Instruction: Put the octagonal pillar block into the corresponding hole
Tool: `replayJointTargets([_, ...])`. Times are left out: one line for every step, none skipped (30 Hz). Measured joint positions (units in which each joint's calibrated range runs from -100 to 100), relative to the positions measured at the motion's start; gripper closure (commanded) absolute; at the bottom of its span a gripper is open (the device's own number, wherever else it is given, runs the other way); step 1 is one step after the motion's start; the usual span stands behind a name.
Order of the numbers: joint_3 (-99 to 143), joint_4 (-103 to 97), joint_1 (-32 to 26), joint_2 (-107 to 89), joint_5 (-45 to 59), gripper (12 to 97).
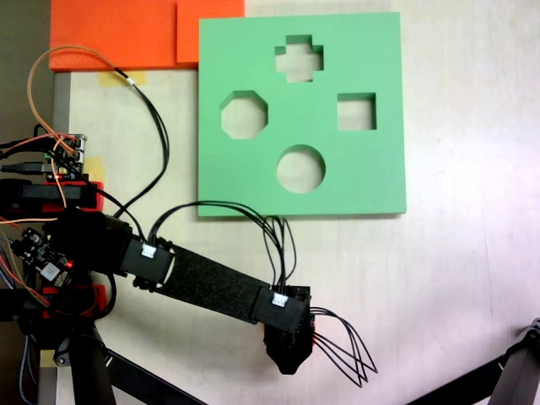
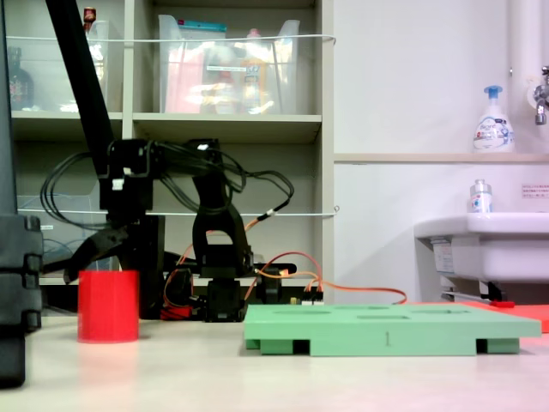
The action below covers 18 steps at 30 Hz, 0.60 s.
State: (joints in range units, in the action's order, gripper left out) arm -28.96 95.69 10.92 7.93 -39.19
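Note:
In a fixed view from the side, the octagonal pillar block stands upright on the table as a bright red piece, left of the green foam board. My gripper hangs low by the block with its jaws spread open and nothing between them. From above, the gripper sits near the table's front edge and covers the block. The green board lies beyond it, and the corresponding hole, eight-sided, is in the board's left part, apart from the round, square and cross cutouts.
Orange foam sheets lie at the back left. The arm's base, circuit boards and loose wires crowd the left edge. A black stand leg enters at the bottom right. A sink and shelves stand behind the table.

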Motion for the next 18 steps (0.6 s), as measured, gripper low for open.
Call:
replayJointTargets([0.1, 0.0, 0.05, -0.14, 0.05, 54.6])
replayJointTargets([0.2, 0.0, 0.05, -0.14, 0.05, 59.1])
replayJointTargets([0.88, 0.0, 0.1, -0.41, 0.05, 62.8])
replayJointTargets([1.67, 0.0, 0.15, -0.55, 0.05, 65.6])
replayJointTargets([1.96, 0.0, 0.29, -0.41, 0.05, 67.3])
replayJointTargets([1.96, 0.0, 0.29, -0.55, 0.05, 67.4])
replayJointTargets([2.25, 0.0, 0.29, -0.82, 0.0, 68.5])
replayJointTargets([2.65, 0.0, 0.24, -0.82, 0.05, 69.8])
replayJointTargets([2.65, 0.0, 0.29, -0.96, 0.05, 70.5])
replayJointTargets([2.74, 0.0, 0.29, -0.96, 0.05, 70.5])
replayJointTargets([2.74, 0.0, 0.29, -0.96, 0.0, 70.5])
replayJointTargets([2.74, 0.0, 0.29, -1.09, 0.0, 70.5])
replayJointTargets([2.74, 0.0, 0.29, -1.5, 0.0, 70.5])
replayJointTargets([2.84, 0.0, 0.24, -2.19, 0.0, 70.6])
replayJointTargets([3.04, 0.0, 0.2, -3.15, -0.1, 70.5])
replayJointTargets([3.43, 0.0, 0.2, -4.24, -0.15, 70.6])
replayJointTargets([4.02, 0.0, 0.2, -5.34, -0.24, 70.6])
replayJointTargets([4.51, 0.0, 0.15, -6.29, -0.34, 70.6])
